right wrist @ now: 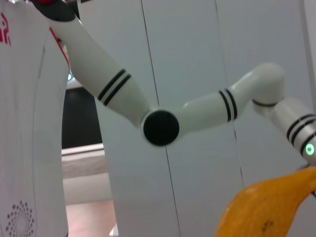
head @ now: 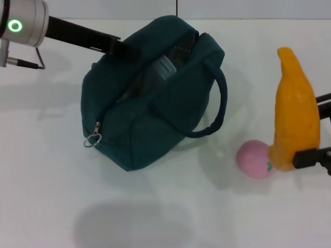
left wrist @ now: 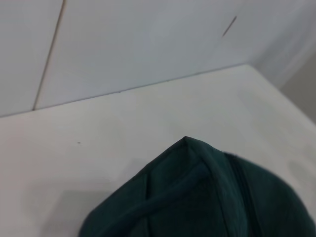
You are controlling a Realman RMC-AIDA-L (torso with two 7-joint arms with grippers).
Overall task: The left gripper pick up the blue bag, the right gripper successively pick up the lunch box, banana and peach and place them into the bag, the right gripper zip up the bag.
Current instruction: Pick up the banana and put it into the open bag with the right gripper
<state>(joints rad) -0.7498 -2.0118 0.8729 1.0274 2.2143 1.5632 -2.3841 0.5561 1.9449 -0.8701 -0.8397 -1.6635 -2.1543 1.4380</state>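
Note:
The blue bag (head: 155, 98) rests tilted on the white table, its zipper open and its ring pull (head: 93, 138) at the near end. My left gripper (head: 123, 49) is closing on the bag's far upper edge; the bag also shows in the left wrist view (left wrist: 197, 197). The lunch box (head: 164, 67) lies inside the bag, with only its pale blue lid showing. My right gripper (head: 315, 128) is shut on the banana (head: 295, 113) and holds it upright at the right edge; the banana also shows in the right wrist view (right wrist: 266, 207). The peach (head: 254, 159) lies on the table beside the banana's lower end.
The white table (head: 46, 181) runs to a back edge against a pale wall (left wrist: 123, 44). A shadow (head: 129, 222) falls on the table at the front. The right wrist view shows the robot's white body (right wrist: 24, 123) and left arm (right wrist: 207, 108).

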